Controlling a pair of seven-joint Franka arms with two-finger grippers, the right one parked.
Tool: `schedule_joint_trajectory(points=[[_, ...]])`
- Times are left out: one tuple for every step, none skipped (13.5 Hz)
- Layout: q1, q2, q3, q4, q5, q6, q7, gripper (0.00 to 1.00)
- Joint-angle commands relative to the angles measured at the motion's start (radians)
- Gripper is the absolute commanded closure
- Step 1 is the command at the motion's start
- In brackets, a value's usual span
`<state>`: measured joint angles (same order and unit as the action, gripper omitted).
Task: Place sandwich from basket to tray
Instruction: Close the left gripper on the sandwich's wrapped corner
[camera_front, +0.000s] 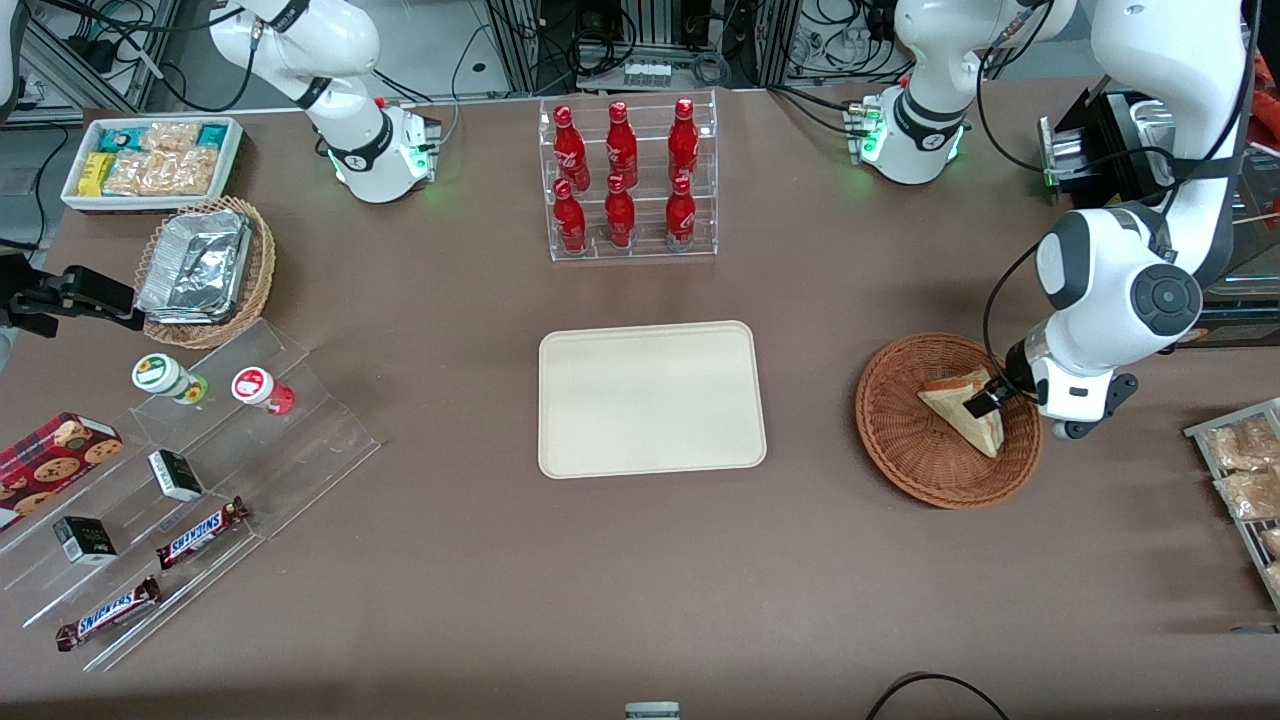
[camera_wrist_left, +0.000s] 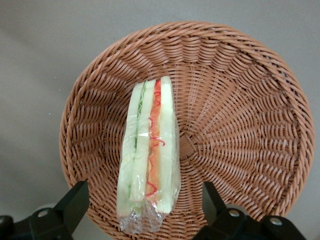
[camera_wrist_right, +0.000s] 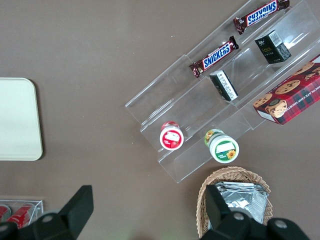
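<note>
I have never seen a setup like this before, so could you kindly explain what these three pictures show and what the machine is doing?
Two white robot arms stand at a brown table. One picture looks down at them from the front; the other two come from cameras on each arm's wrist. The working arm's pincer hangs open just above a wrapped sandwich that lies in a reddish wicker basket, one finger on each side; it holds nothing yet. The sandwich is meant for the cream tray beside the basket, at the table's middle. Also there: a rack of red bottles, and snack bars, tubs and foil containers toward the parked arm's end.
</note>
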<state>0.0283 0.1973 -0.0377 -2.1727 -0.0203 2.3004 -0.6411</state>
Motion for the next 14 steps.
schedule_joint_trajectory(points=[[-0.004, -0.039, -0.002, -0.048, 0.006, 0.03, -0.037, 0.0], [-0.004, -0.039, -0.002, -0.061, 0.006, 0.042, -0.038, 0.0], [-0.004, -0.039, -0.002, -0.068, 0.006, 0.054, -0.037, 0.0], [-0.004, -0.038, -0.002, -0.076, 0.006, 0.066, -0.038, 0.0], [-0.004, -0.038, -0.002, -0.084, 0.006, 0.077, -0.038, 0.0], [-0.004, -0.039, -0.002, -0.094, 0.006, 0.088, -0.038, 0.0], [-0.004, -0.039, -0.002, -0.104, 0.005, 0.099, -0.038, 0.0], [-0.004, -0.038, -0.002, -0.113, 0.005, 0.111, -0.038, 0.0], [-0.004, -0.039, -0.002, -0.125, 0.005, 0.128, -0.043, 0.0], [-0.004, -0.038, -0.002, -0.136, 0.005, 0.142, -0.043, 0.0], [-0.004, -0.038, -0.002, -0.14, 0.005, 0.146, -0.043, 0.0], [-0.004, -0.038, -0.002, -0.142, 0.005, 0.148, -0.043, 0.0], [-0.004, -0.036, -0.002, -0.144, 0.005, 0.148, -0.043, 0.0], [-0.005, -0.036, -0.002, -0.145, 0.006, 0.148, -0.042, 0.0]])
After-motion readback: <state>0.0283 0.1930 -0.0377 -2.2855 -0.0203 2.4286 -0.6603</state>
